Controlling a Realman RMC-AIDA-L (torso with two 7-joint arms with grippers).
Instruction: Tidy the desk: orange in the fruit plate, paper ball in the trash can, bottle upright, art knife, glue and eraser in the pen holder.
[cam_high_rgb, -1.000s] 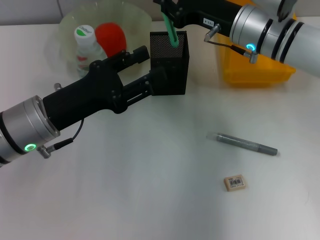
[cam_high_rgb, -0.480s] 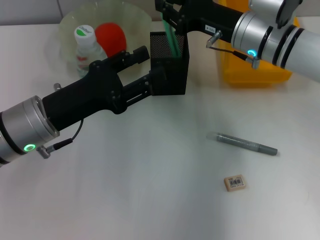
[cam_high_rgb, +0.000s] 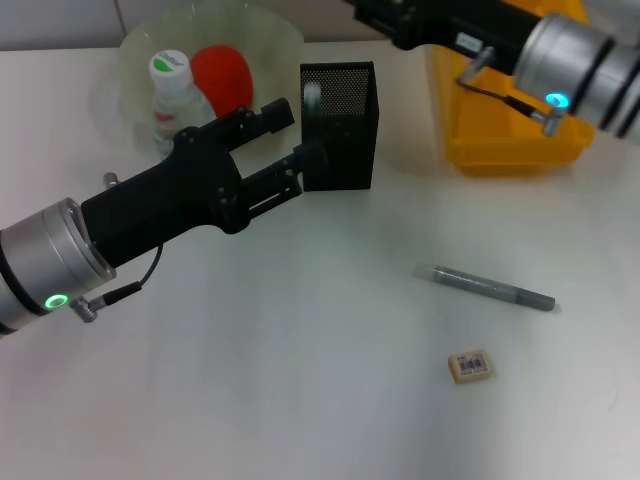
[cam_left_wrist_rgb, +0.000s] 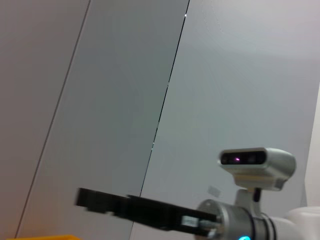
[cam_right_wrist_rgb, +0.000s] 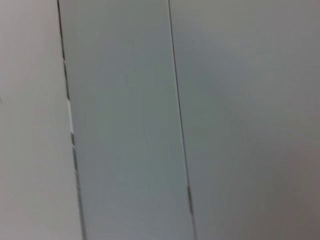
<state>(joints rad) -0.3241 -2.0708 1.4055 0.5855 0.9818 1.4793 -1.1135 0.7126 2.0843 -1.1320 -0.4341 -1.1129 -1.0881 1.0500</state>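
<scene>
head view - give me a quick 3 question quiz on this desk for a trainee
1. True or false: the orange lies in the fruit plate.
2. Which items still lie loose on the desk?
3. The left gripper is beside: A) trash can B) pen holder C) eraser

Key:
1. True.
2. The glue and the eraser.
3. B.

Our left gripper (cam_high_rgb: 295, 135) reaches forward with its fingers apart. Our right arm (cam_high_rgb: 520, 45) stretches across the far side.
</scene>
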